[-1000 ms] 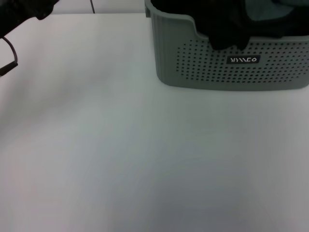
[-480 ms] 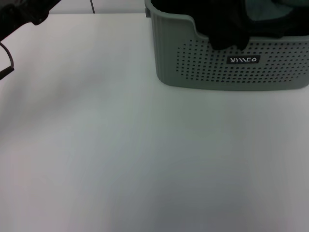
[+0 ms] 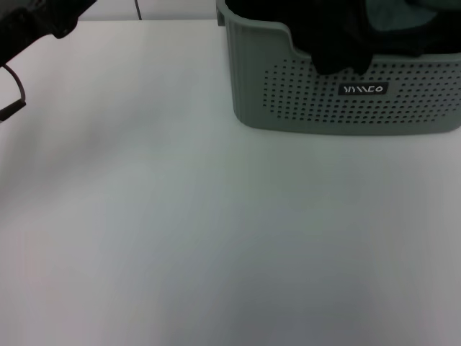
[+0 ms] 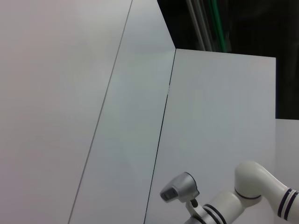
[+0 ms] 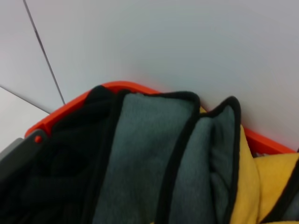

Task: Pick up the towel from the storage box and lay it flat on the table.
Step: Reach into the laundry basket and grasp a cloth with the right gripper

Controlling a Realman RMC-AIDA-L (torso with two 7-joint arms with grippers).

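Note:
The storage box (image 3: 302,101) is a grey-green perforated basket with a black label (image 3: 363,89), standing at the table's far right. A black cloth (image 3: 340,50) hangs over its front rim, and a lighter teal cloth (image 3: 392,16) lies inside behind it. The dark teal towel with black edging is partly visible in the head view. The white table (image 3: 216,231) spreads in front. My left arm (image 3: 36,21) is a dark shape at the far left corner, away from the box. My right gripper does not show. The right wrist view shows folded grey-green fleecy cloths with black edging (image 5: 140,154).
Those cloths lie in an orange-rimmed bin (image 5: 70,105) with a yellow cloth (image 5: 266,186) and a black cloth (image 5: 60,163). A thin black cable (image 3: 14,90) hangs from my left arm. The left wrist view shows wall panels and a white robot arm (image 4: 252,186).
My left arm has shifted slightly at the far left corner and its cable has swung a little. The box and cloths have not moved.

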